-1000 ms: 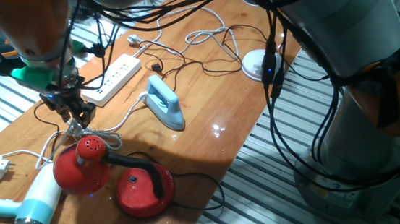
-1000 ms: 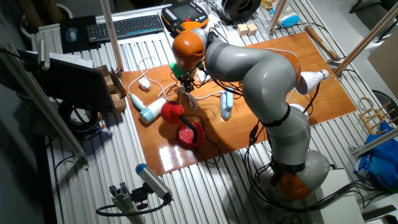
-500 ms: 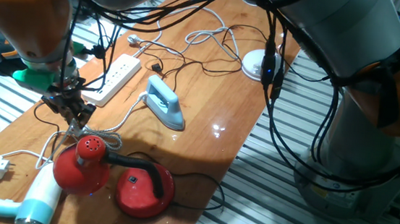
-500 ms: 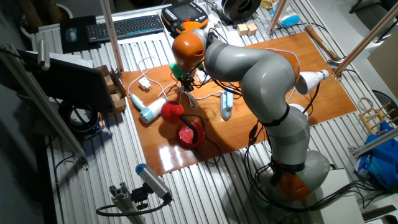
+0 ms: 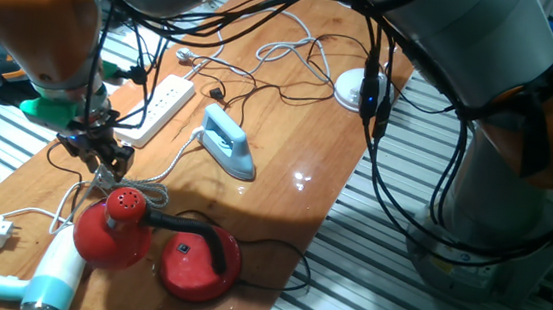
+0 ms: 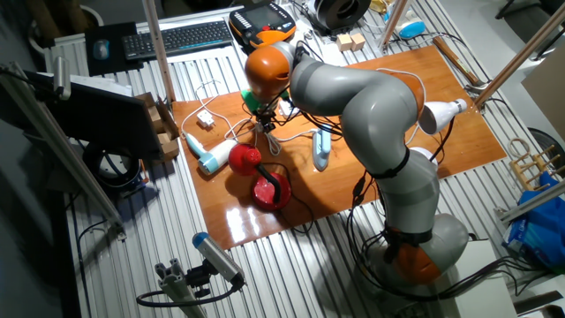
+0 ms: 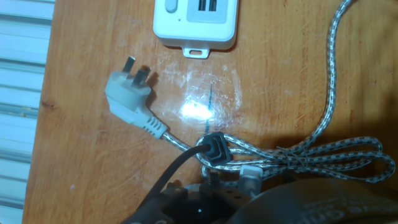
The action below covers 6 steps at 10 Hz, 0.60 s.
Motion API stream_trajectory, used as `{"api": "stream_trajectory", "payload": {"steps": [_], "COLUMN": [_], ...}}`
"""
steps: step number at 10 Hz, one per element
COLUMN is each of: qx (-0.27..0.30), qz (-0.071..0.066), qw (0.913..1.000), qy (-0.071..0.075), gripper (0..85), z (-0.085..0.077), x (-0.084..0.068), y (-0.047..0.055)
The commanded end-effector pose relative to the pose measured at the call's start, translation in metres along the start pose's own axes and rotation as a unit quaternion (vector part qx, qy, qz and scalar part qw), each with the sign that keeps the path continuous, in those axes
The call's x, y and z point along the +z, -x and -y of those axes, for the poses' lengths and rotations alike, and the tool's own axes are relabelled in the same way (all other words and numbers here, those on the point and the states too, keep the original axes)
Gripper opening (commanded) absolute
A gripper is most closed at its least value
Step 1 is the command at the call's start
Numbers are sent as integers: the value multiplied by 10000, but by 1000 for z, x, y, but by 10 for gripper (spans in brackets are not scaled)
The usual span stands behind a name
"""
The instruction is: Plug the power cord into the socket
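Wooden table (image 7: 292, 81): end effector (image 7: 227, 171) hovers over power cord (image 7: 214, 151) near socket (image 7: 194, 22).

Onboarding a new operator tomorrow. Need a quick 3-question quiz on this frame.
1. True or false: the white-grey plug is seated in the socket.
2. Which appliance lies beside the socket on the table? A) kettle B) blue iron C) toaster
3. Fill in: in the hand view, the small black plug overlaps the silver-grey ___ cord.

Key: 1 false, it lies loose on the table; 2 B; 3 braided.
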<state>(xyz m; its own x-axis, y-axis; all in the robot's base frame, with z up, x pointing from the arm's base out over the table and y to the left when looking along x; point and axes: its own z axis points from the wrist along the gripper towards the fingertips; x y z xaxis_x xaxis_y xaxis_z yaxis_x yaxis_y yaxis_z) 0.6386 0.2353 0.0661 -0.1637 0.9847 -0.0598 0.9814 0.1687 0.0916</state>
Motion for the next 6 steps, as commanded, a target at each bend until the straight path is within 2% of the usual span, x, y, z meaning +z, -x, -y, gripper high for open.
{"api": "stream_trajectory", "payload": {"steps": [1, 6], "qx": [27, 99], "qz": [-9, -46], "qw": [10000, 9999], "qy": [-15, -56], "gripper": [340, 340], "z": [0, 1], "x": [1, 9], "y": [0, 1]}}
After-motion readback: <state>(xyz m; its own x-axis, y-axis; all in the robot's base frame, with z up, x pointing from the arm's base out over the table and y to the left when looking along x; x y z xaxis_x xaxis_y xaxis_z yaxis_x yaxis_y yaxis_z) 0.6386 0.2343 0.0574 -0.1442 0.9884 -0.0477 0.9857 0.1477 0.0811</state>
